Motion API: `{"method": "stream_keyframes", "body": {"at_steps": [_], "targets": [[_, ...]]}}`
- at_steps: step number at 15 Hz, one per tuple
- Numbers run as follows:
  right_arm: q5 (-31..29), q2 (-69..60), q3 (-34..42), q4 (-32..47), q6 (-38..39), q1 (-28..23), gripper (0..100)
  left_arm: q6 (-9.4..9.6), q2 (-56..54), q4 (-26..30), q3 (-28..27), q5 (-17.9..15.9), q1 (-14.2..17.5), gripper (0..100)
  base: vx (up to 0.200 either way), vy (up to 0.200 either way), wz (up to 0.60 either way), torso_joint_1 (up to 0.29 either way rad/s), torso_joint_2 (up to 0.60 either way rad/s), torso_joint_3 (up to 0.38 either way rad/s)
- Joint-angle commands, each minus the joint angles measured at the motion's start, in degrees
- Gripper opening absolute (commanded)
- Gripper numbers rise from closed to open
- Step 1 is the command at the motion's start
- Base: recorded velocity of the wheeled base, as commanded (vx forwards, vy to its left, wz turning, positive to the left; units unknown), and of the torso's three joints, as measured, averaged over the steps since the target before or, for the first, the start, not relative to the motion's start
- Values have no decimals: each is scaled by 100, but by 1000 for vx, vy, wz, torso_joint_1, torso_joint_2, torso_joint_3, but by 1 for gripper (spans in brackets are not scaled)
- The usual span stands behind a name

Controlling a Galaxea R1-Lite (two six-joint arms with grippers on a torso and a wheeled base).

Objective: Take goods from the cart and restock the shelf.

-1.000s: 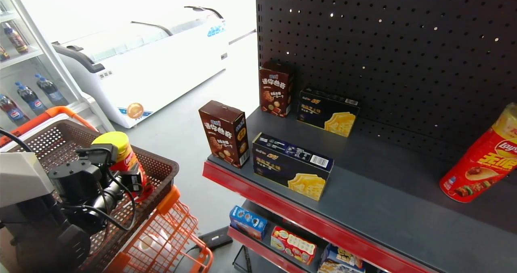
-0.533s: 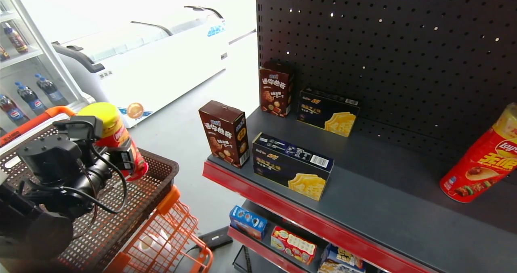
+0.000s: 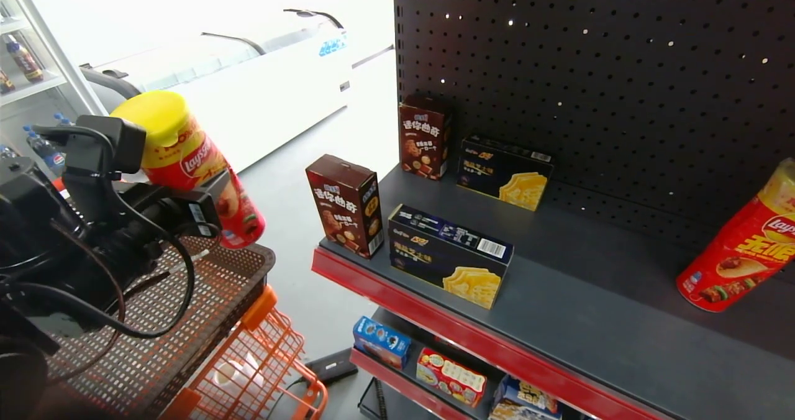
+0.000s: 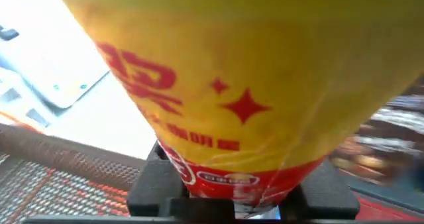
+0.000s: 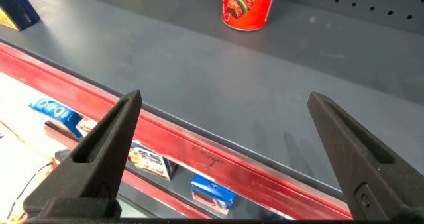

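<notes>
Head view: left claw (image 3: 202, 205) clamped on the tilted can (image 3: 186, 153), held above the cart (image 3: 251, 261); the shelf (image 3: 590, 308) lies well off to its right. Left wrist view: can wedged in the claw. Right wrist view: right claw (image 5: 225, 101) apart over the shelf edge, second can (image 5: 246, 5) beyond it. Carry step, I judge; next, swing across and set it upright
</notes>
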Motion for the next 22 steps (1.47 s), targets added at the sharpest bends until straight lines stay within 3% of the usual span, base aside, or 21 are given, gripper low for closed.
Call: {"method": "stream_keyframes", "body": {"at_steps": [1,2,4,5,11,13,22], "targets": [[-2,-2,0,-1,-2,0,100,-14,-1156,793,94,-49,-497,0,0,0,0,0,0,0],[-2,-2,0,-1,-2,0,100,-5,-1596,1567,41,-84,-946,0,0,0,0,0,0,0],[-2,-2,0,-1,-2,0,100,-14,-2105,2516,33,-243,-1385,0,0,0,0,0,0,0],[-2,-2,0,-1,-2,0,100,-14,-2211,2665,24,-418,-1482,0,0,0,0,0,0,0],[-2,-2,0,-1,-2,0,100,-5,-1973,2683,-134,-990,-2079,0,0,0,0,0,0,0],[-2,-2,0,-1,-2,0,100,-5,-1930,2692,-99,-1236,-2563,0,0,0,0,0,0,0],[-2,-2,0,-1,-2,0,100,-67,-1569,2525,-20,-1350,-3398,0,0,0,0,0,0,0]]}}
